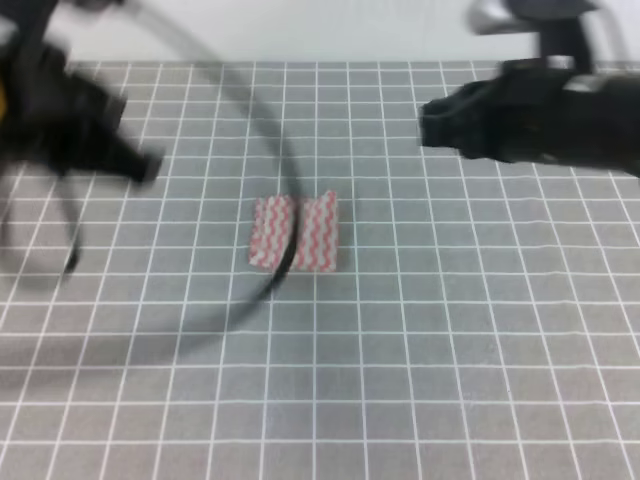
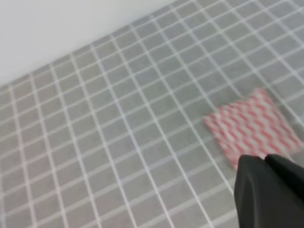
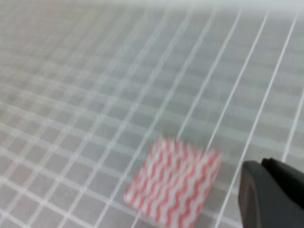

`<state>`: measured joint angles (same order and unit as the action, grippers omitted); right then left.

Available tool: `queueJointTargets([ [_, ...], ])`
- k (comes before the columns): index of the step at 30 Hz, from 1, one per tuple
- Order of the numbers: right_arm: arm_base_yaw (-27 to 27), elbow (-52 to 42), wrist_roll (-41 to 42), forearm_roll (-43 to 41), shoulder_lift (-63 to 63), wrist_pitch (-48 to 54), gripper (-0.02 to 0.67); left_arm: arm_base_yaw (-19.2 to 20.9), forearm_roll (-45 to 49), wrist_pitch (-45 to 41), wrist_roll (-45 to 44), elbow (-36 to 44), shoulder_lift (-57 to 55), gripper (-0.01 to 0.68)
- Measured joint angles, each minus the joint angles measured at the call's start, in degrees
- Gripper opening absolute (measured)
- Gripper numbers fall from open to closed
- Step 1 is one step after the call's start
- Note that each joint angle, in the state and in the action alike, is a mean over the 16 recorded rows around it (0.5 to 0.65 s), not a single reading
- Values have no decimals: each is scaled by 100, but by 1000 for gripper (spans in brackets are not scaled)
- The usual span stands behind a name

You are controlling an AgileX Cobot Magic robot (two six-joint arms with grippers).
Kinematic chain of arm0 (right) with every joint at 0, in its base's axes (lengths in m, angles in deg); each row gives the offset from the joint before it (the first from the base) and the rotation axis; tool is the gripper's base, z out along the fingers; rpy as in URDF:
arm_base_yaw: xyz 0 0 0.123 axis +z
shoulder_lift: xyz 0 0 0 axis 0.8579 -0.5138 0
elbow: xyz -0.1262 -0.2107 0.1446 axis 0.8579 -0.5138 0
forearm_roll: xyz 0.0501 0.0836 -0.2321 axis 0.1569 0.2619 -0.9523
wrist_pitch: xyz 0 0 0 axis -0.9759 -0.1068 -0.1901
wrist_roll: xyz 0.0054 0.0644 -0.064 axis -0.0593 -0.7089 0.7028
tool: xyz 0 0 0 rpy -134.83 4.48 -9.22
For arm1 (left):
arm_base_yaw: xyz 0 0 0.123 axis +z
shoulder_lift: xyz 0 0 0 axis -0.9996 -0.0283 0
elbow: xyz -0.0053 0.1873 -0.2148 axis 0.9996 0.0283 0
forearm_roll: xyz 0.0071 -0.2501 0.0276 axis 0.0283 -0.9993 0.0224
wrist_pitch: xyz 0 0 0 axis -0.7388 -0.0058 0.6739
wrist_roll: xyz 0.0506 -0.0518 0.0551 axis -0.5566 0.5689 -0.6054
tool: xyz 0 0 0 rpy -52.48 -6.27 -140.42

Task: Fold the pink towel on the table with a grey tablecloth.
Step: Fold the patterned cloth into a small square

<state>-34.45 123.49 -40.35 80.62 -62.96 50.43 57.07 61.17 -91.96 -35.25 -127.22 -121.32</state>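
Broadly, the table with a grey tablecloth (image 1: 450, 350) is filling the view. Both arms are hanging above its far corners; I cannot tell either gripper's state. The pink towel (image 1: 296, 233) is lying flat near its middle, ungrasped.

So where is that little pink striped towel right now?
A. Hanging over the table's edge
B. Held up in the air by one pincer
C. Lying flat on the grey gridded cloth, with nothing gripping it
C: the pink towel lies flat on the grey tablecloth, and both arms are off to the sides, away from it.
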Motion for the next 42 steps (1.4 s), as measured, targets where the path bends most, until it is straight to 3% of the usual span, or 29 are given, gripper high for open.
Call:
queueJointTargets([
  [5, 112, -1246, 366, 333, 1569, -1011, -2, 0, -350, 627, 166, 1361, 1306, 0],
  [13, 194, -2467, 522, 624, 3563, -1631, -2, 1, -630, 1141, 621, 2990, 3116, 0],
  [20, 196, -2875, 527, 691, 4454, -1515, -2, 1, -688, 875, 1223, 3601, 3877, 0],
  [28, 195, -2968, 528, 693, 4610, -1173, -2, 1, -924, 799, 2165, 3811, 4045, 0],
  [42, 197, -3002, 532, 698, 4502, -455, -2, 2, -1075, 5119, 3675, 4291, 3610, 0],
])
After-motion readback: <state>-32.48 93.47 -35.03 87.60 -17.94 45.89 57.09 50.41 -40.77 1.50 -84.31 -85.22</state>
